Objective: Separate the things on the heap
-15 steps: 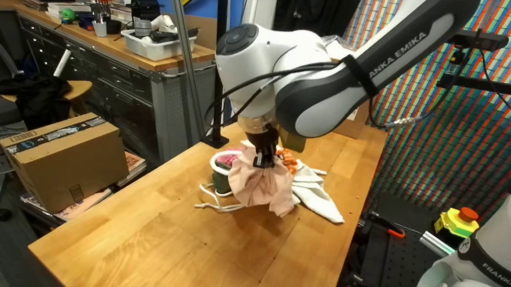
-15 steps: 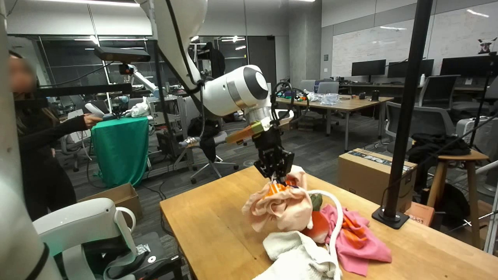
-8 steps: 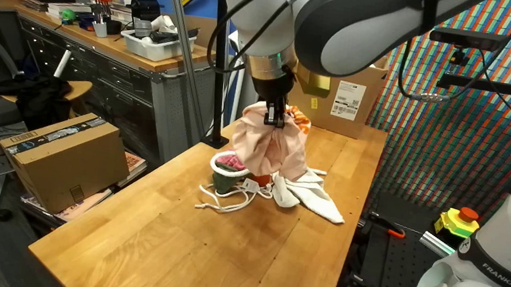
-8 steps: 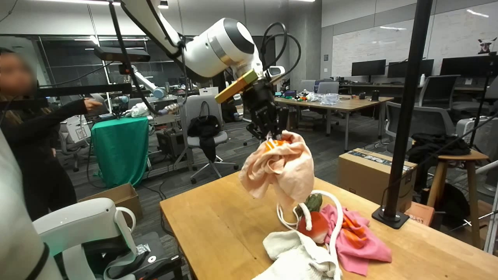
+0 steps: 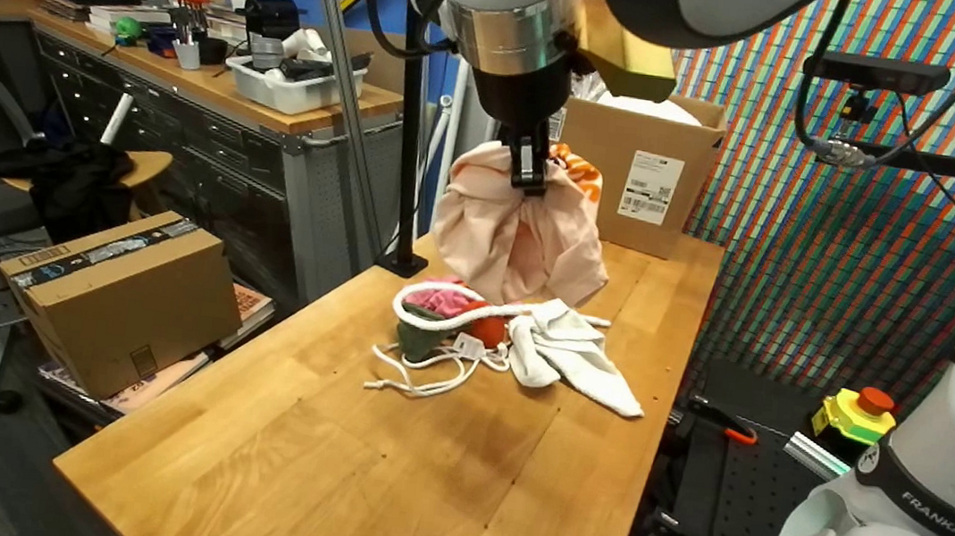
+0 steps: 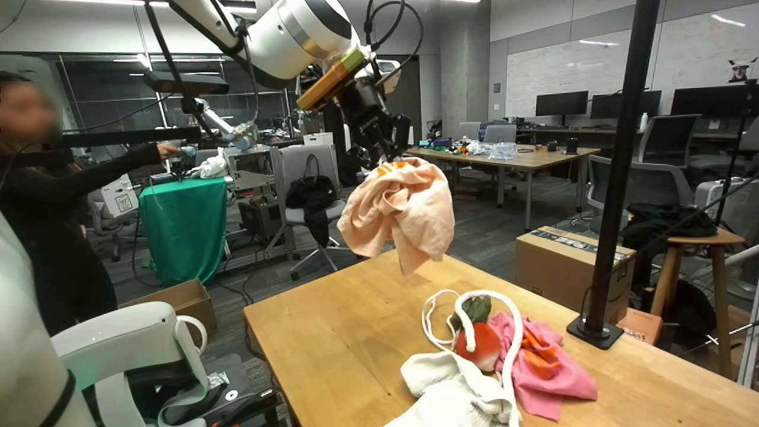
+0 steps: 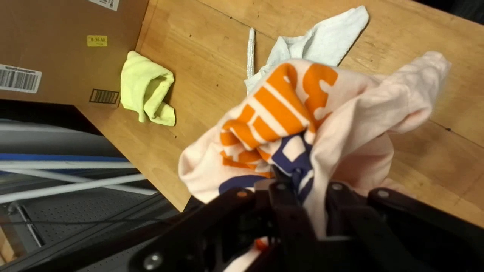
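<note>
Holding: your gripper (image 5: 529, 182) is clamped on the peach cloth (image 6: 415, 207), clear of the table (image 5: 380, 491).
Heap (image 6: 487, 357): white rope (image 6: 517, 326), pink cloth (image 6: 554, 382), whitish cloth (image 6: 453, 388) and dark green lump (image 6: 476, 309), together on the table.
Yellow-green cloth (image 7: 138, 83): apart, beside the cardboard box (image 7: 72, 49); contact hard to tell.

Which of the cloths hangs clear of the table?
The peach cloth, held in the claw; the white cloth, pink cloth and yellow-green cloth lie on the table.

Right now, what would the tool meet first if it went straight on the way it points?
Probably the heap, near the white rope, past the peach cloth that the tool grips. That cloth blocks the wrist view's line, so depth is unclear; it could be the table instead.
</note>
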`<state>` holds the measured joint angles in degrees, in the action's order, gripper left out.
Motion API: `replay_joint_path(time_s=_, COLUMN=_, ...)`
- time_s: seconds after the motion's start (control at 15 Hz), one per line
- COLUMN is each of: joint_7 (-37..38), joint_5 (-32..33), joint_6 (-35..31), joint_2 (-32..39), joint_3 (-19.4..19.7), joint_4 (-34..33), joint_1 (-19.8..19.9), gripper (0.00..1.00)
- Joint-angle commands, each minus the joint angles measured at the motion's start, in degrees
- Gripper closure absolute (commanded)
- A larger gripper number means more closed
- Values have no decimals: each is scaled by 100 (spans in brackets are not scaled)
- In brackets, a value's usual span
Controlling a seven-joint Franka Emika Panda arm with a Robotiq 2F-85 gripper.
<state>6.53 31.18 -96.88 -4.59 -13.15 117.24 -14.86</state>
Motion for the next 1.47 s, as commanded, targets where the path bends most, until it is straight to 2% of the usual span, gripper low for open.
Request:
replay_joint_path(time_s=0.0, joint_7=-86, joint_5=1, joint_6=257, joint_2=187, joint_3=-314, joint_4=-402, joint_1=-142, gripper=94)
replay_joint_path(time_s=0.33, joint_7=21, joint_5=-25, joint_6=12, joint_2=661, joint_3=-633, joint_4=-761, joint_1=-386, gripper=94)
replay_joint_path(time_s=0.67, joint_7=107, joint_5=-38, joint_6=-249, joint_2=1270, joint_3=-722, joint_4=-1139, joint_1=-605, gripper=94)
replay_joint_path(time_s=1.0, joint_7=446, joint_5=-298, joint_6=-523, joint_2=2010, joint_3=-562, joint_4=-1838, joint_1=-671, gripper=94)
replay_joint_path(time_s=1.2, joint_7=1058, joint_5=-485, joint_6=-1028, joint_2=2339, joint_3=-362, joint_4=-2140, joint_1=-697, gripper=94)
replay_joint_path(time_s=1.4, joint_7=1790, joint_5=-332, joint_6=-1711, joint_2=2583, joint_3=-109, joint_4=-2249, joint_1=-795, gripper=94)
